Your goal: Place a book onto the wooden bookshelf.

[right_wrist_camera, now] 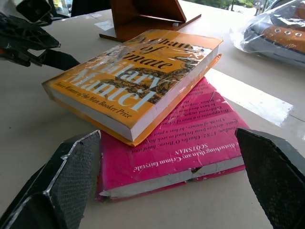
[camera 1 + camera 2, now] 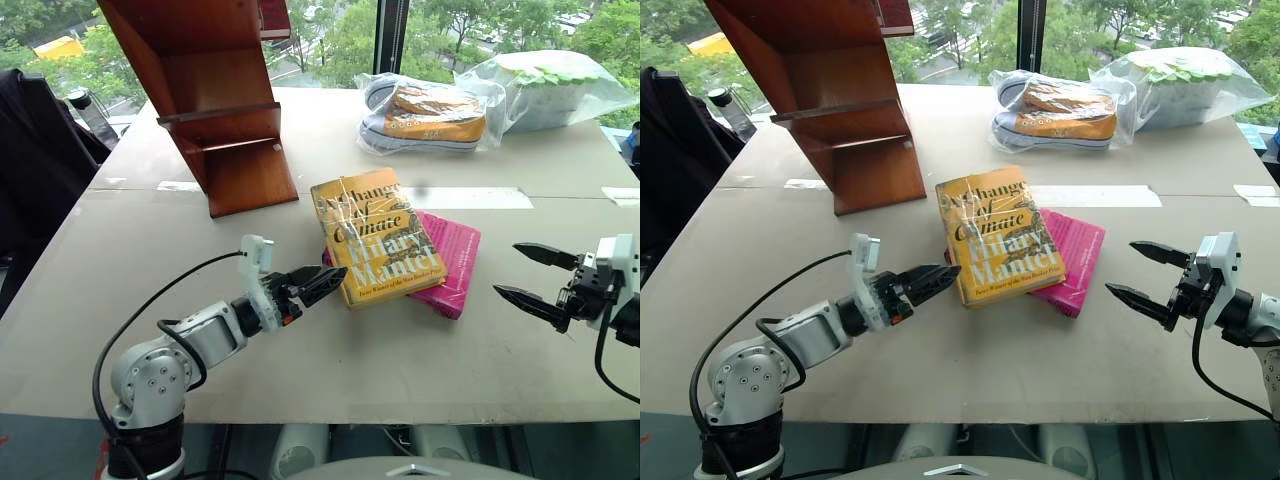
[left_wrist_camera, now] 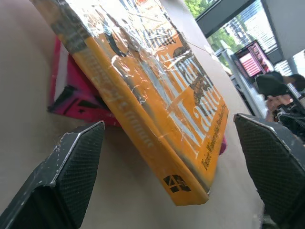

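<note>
The book (image 2: 375, 240), a yellow-orange paperback with white "Hilary Mantel" lettering, lies flat mid-table, partly on top of a pink book (image 2: 455, 265). My left gripper (image 2: 335, 278) is open at its near left edge. In the left wrist view the book's spine corner (image 3: 183, 183) sits between the two fingers (image 3: 81, 162), with a gap on each side. My right gripper (image 2: 510, 270) hangs open to the right of both books, pointing at them and apart from them. The wooden bookshelf (image 2: 215, 110) stands at the back left, reddish-brown with stepped shelves.
A pair of shoes in a plastic bag (image 2: 425, 115) and a second bag (image 2: 550, 90) lie at the back right. A dark garment (image 2: 35, 160) hangs beside the table's left edge. A window runs behind the table.
</note>
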